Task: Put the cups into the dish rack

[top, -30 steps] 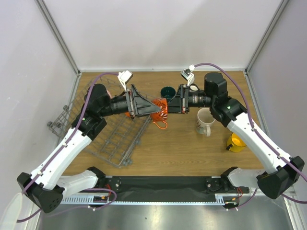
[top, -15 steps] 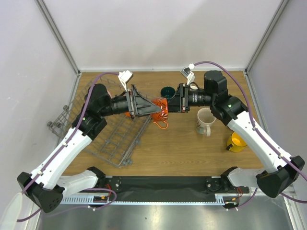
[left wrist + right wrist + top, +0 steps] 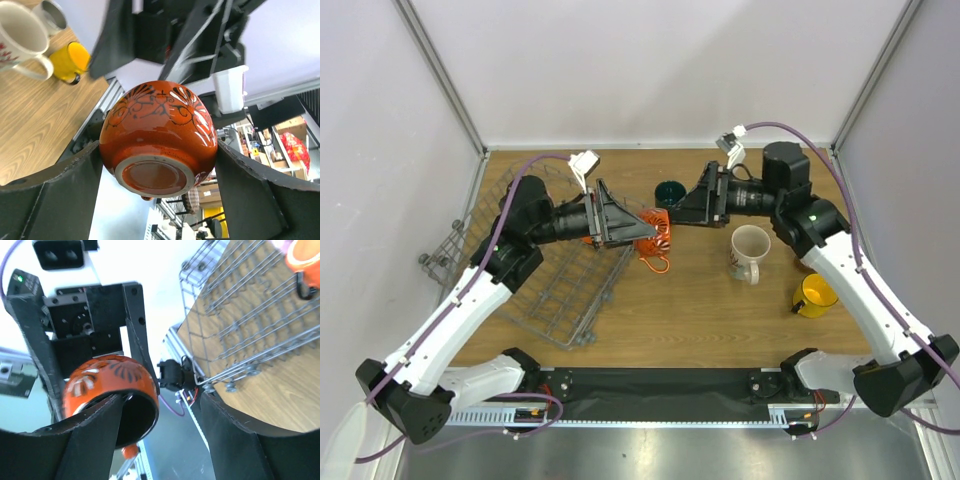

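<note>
Over the right edge of the dish rack (image 3: 560, 290), the orange mug (image 3: 159, 142) is clamped in the left gripper (image 3: 642, 228). Beyond it, the right gripper (image 3: 685, 210) is spread wide, holding nothing. Loading is judged under way: lowering among the prongs is required next.

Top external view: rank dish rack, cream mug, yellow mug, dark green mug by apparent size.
1. dish rack
2. cream mug
3. yellow mug
4. dark green mug

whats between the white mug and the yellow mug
Nothing. In the top view, only a bare strip of tabletop separates the white mug from the yellow mug.
</note>
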Robot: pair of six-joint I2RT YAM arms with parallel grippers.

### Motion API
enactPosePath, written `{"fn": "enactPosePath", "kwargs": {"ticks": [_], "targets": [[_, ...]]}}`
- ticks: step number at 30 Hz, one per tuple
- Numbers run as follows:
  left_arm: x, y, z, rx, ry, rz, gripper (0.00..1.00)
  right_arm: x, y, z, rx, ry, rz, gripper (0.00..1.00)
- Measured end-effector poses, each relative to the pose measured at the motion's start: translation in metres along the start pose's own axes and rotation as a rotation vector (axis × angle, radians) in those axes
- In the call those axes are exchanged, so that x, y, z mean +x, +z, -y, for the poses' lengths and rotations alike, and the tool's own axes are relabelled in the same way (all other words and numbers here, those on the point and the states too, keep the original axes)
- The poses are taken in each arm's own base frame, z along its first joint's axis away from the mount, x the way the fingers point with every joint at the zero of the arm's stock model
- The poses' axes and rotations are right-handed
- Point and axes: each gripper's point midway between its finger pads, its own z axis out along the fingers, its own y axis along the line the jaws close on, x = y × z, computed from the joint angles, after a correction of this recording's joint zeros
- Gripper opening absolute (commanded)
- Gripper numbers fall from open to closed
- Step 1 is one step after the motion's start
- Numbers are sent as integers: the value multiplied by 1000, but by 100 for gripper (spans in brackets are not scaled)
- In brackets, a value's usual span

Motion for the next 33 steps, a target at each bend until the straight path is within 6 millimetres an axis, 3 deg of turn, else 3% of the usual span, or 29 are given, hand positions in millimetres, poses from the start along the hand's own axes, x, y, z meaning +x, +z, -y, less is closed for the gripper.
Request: {"fn": "enactPosePath", "kwargs": {"ticks": [4, 8, 12, 17, 25, 33], "targets": [[-6, -10, -21, -86, -46, 24, 0, -11, -18, 12, 54, 14, 54, 70], [-31, -41, -67, -272, -113, 142, 0, -17, -39, 43, 188, 61, 106, 70], [-53, -82, -112, -506, -174, 263, 1, -4, -48, 73, 320, 109, 88, 70], [-66, -111, -140, -748, -197, 311, 0, 21, -54, 99, 412, 154, 36, 70], [-52, -146, -216, -1088, -336, 332, 0, 43, -66, 115, 486, 170, 3, 70], [-46, -160, -293, -1325, -418, 277, 0, 46, -81, 121, 534, 169, 25, 70]]}}
